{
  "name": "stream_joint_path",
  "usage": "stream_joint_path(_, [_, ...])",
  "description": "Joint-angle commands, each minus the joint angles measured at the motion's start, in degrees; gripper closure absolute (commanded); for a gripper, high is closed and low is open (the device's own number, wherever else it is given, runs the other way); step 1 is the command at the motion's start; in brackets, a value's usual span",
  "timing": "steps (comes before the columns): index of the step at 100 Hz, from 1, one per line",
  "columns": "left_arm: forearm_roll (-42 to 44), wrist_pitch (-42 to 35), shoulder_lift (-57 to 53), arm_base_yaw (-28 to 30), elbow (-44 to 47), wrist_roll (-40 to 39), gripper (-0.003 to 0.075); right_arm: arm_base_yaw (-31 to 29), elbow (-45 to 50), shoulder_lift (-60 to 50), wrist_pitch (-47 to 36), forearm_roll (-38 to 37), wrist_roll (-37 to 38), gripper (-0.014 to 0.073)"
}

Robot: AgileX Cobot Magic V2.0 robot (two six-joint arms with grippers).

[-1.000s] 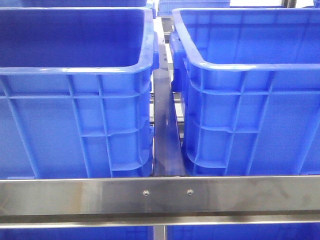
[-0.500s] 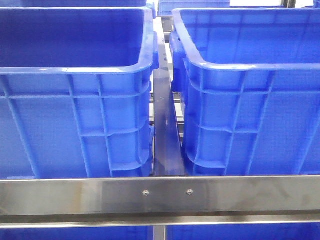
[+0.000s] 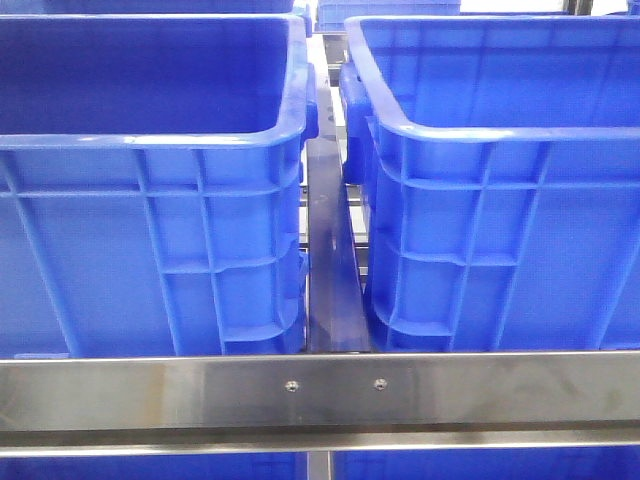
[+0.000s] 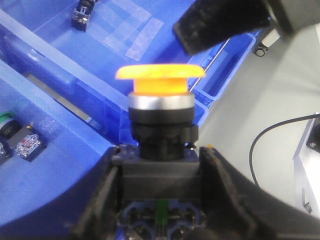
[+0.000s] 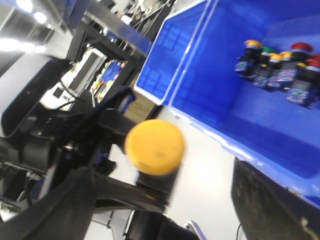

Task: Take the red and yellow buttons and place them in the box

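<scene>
My left gripper (image 4: pixel 160 156) is shut on the black base of a yellow button (image 4: pixel 160 80) with a mushroom cap and a silver collar, held upright. The right wrist view shows the same yellow button (image 5: pixel 154 146), blurred, standing between the wide-apart fingers of my open right gripper (image 5: pixel 160 205), which does not touch it. A blue box (image 5: pixel 260 115) behind it holds several buttons, a red button (image 5: pixel 300 47) among them. Neither gripper shows in the front view, only two deep blue boxes: a left box (image 3: pixel 150 135) and a right box (image 3: pixel 500 130).
A steel rail (image 3: pixel 320 390) crosses in front of the boxes, with a dark bar (image 3: pixel 330 250) between them. Blue bins (image 4: pixel 55 100) with loose switch parts (image 4: pixel 20 142) lie under the left gripper. A black arm part (image 4: pixel 225 20) hangs above the button. Grey floor and a cable (image 4: pixel 270 145) lie beside.
</scene>
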Motion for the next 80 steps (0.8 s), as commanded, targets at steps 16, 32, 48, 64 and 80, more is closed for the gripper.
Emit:
stream_joint_path(16, [-0.95,-3.90,-0.89,-0.35,-1.87,-0.10,0.0739,5.27,-4.32,1.85,-3.17,4.48,-0.32,0.0012])
stream_joint_path(32, [-0.95,-3.90,-0.89,-0.35,-1.87,-0.10,0.0739,7.07,-5.70,4.35,-3.04,4.75,-0.32,0.0012])
stream_joint_path(48, [-0.95,-3.90,-0.89,-0.35,-1.87,-0.10,0.0739,9.26,-7.76,6.58,-3.04,4.84,-0.37,0.0012])
stream_joint_path(64, [-0.95,-3.90,-0.89,-0.35,-1.87,-0.10,0.0739,10.77,-8.55,8.00,-3.21,4.96,-0.37,0.0043])
stream_joint_path(80, [-0.95,-3.90,-0.89,-0.35,-1.87,-0.10,0.0739,10.98,-8.55,8.33,-3.10,4.96,-0.37,0.0286])
